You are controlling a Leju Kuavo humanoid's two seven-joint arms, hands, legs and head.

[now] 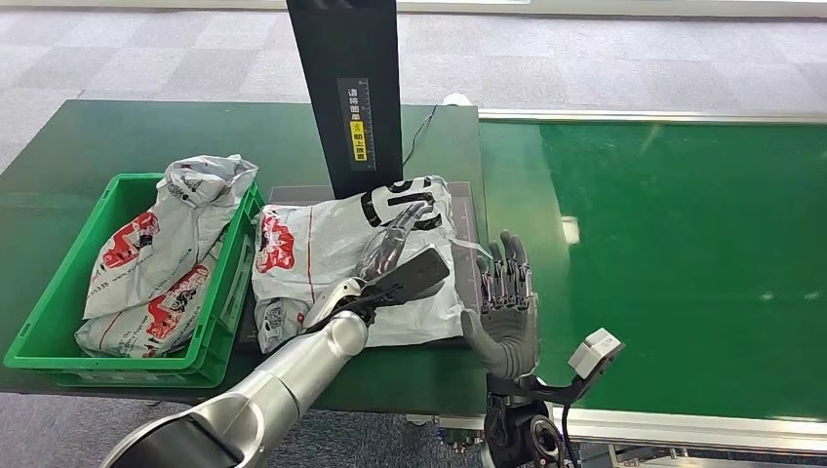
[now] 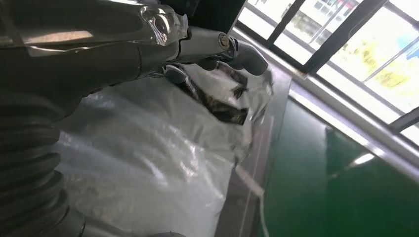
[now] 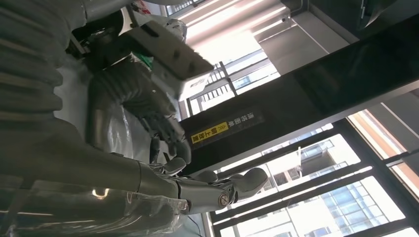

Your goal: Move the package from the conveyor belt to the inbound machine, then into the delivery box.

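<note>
Left hand rests on package (fingers extended).

The bag is showing white with red and black print. The box is looking bright green. The belt is shining green. The post is looking black with a yellow label.

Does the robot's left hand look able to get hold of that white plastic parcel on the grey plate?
Probably yes: the left hand already lies on top of the white plastic parcel, fingers stretched across it, with nothing between them.
</note>
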